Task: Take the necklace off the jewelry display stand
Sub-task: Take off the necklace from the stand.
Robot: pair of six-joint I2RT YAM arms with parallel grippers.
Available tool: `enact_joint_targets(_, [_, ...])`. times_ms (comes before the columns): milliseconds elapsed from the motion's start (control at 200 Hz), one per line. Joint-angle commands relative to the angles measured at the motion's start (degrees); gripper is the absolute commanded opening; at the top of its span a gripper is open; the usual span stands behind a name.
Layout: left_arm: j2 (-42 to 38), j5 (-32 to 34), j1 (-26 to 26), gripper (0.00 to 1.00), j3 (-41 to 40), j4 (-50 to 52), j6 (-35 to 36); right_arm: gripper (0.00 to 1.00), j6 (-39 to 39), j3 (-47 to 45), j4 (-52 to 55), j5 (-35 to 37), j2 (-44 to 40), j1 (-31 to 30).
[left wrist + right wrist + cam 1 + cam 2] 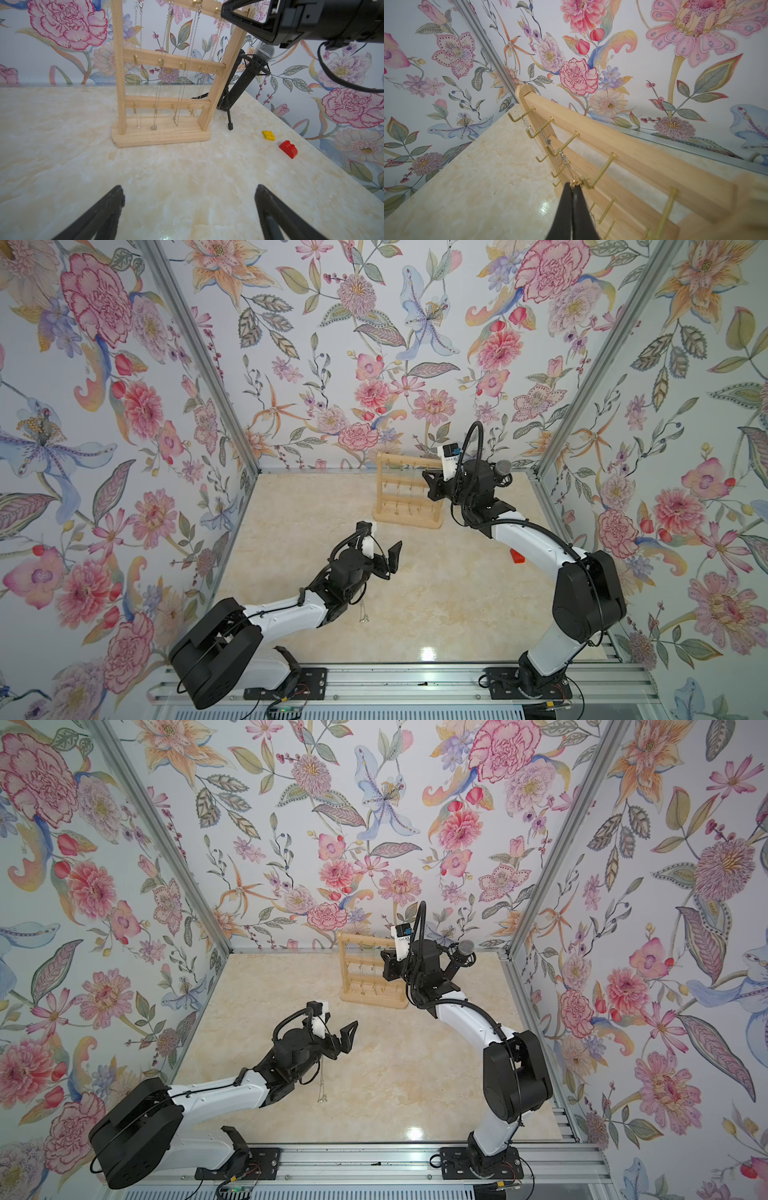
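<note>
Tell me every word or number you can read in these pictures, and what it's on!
No text can be read anywhere.
Blue mark on the right arm's white camera block: too small to read.
Studs of the red brick and yellow brick: too blurred to read.
Jewelry display stand: no writing shows.

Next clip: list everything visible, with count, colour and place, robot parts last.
jewelry display stand: one, light wood, upright at the back of the table.
silver necklaces: three, hanging from its top bar.
gold necklace: one, same bar.
loose necklace: one, silver, on the table beside the left arm.
microphone: one, black, on a tripod beside the stand.
yellow brick, red brick: one each, near the tripod.
left hand: open, empty, over the table.
right hand: shut on the gold necklace.
</note>
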State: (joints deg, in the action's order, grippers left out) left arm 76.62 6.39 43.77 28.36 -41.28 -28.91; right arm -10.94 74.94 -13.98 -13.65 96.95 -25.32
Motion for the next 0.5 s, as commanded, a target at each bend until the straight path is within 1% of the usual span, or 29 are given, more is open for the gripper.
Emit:
enact_joint_targets(0, [-0.42, 0.01, -0.09, 0.99, -0.28, -1.79, -0.19, 0.00, -1.42, 3.02, -4.25, -2.49, -3.00, 0.35])
enact_joint_targets(200, [-0.33, -0.07, -0.11, 0.99, -0.19, -1.79, -0.27, 0.00, -6.03, 2.53, -6.83, -5.83, -2.90, 1.80])
enact_joint_targets(495, [-0.16, -0.01, -0.09, 0.99, -0.26, -1.88, -0.35, 0.00, -6.59, 0.25, -7.07, -7.23, -3.14, 2.70])
